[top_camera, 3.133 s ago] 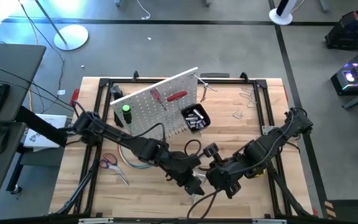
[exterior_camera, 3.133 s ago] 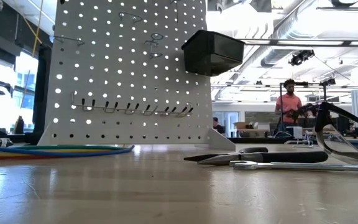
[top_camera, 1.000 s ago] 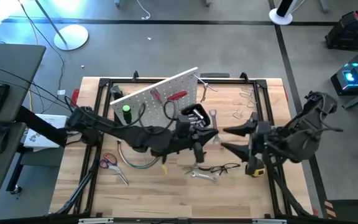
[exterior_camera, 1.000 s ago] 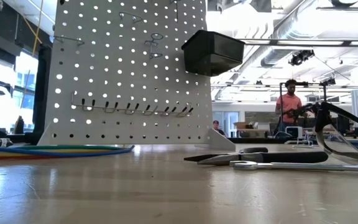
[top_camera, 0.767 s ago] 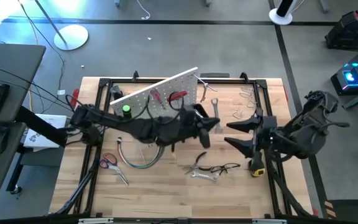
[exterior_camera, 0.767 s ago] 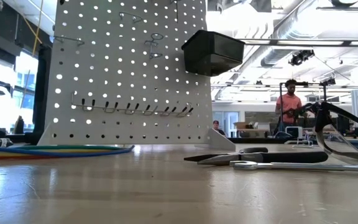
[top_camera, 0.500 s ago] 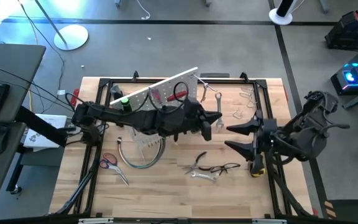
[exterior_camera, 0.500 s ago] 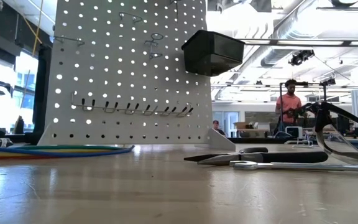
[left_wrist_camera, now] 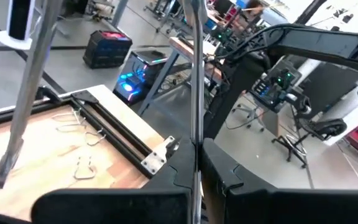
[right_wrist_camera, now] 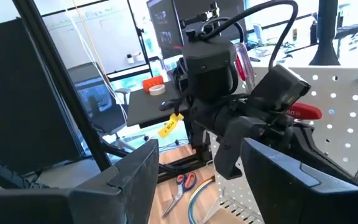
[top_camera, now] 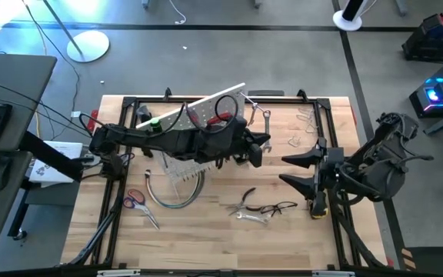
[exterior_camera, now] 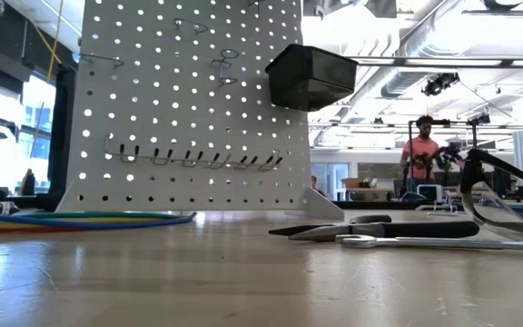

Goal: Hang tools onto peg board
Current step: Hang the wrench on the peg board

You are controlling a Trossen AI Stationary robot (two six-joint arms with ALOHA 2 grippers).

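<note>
The left gripper [top_camera: 261,143], centre of the high view, is clamped shut on a silver wrench [top_camera: 268,128] beside the upper right edge of the white peg board [top_camera: 194,117]. The right gripper [top_camera: 294,168], at centre right, stands with its jaws wide apart, holding nothing. Below them on the table [top_camera: 206,231] lie black-handled pliers [top_camera: 246,201] and another wrench [top_camera: 250,218]; red-handled scissors [top_camera: 136,201] lie lower left.

overhead & table-level cams share peg board [top_camera: 198,115].
</note>
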